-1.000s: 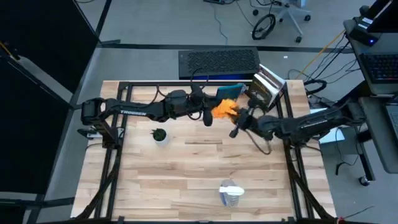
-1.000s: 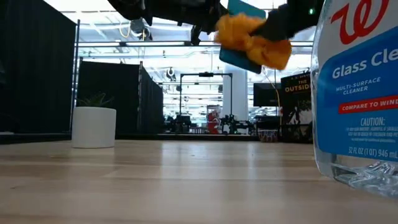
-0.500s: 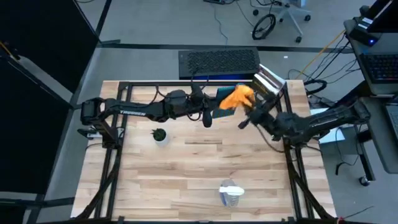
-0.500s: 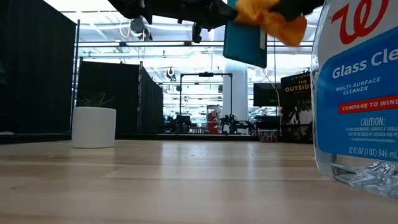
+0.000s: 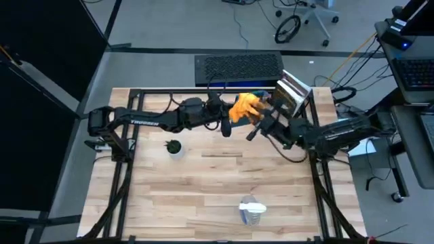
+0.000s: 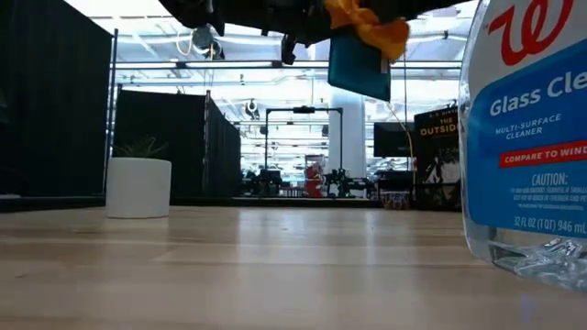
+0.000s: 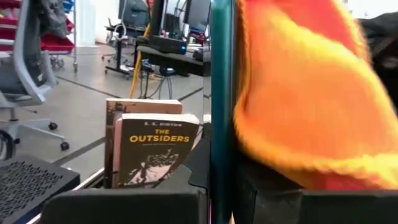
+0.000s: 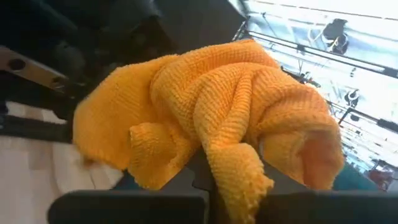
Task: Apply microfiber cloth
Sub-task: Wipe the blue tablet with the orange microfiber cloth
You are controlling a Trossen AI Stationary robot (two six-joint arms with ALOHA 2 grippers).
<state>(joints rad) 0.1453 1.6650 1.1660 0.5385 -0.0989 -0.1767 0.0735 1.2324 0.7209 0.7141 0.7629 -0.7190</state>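
Observation:
A teal-edged dark tablet [image 6: 359, 66] hangs in the air over the table's far middle, standing on edge, with my left gripper [image 5: 229, 115] shut on it. The orange microfiber cloth [image 5: 243, 107] is bunched against the tablet's face near its top [image 6: 367, 20]. My right gripper [image 5: 258, 118] is shut on the cloth and reaches in from the right. In the left wrist view the tablet [image 7: 221, 106] shows edge-on, with the cloth [image 7: 298, 93] pressed to one side of it. My left gripper pinches the tablet's edge [image 7: 221, 190] between its two fingers, one on each face, coming level from the table's left. The tablet is lifted clear and upright. My right gripper holds a bunched fold of the cloth [image 8: 233, 165] between its fingers, several layers. The rest of the cloth billows ahead of the fingers onto the tablet's face.
A stack of books [image 5: 291, 95] stands at the far right corner, close behind the tablet. A small plant in a white pot [image 5: 175, 147] sits at the left. A clear glass-cleaner spray bottle [image 5: 252, 211] stands near the front edge. A keyboard [image 5: 239, 68] lies beyond the table.
My right gripper has drawn the cloth up over the tablet's face, first toward the far right and then back toward the left along the tablet's top. The tablet and my left gripper have stayed where they were.

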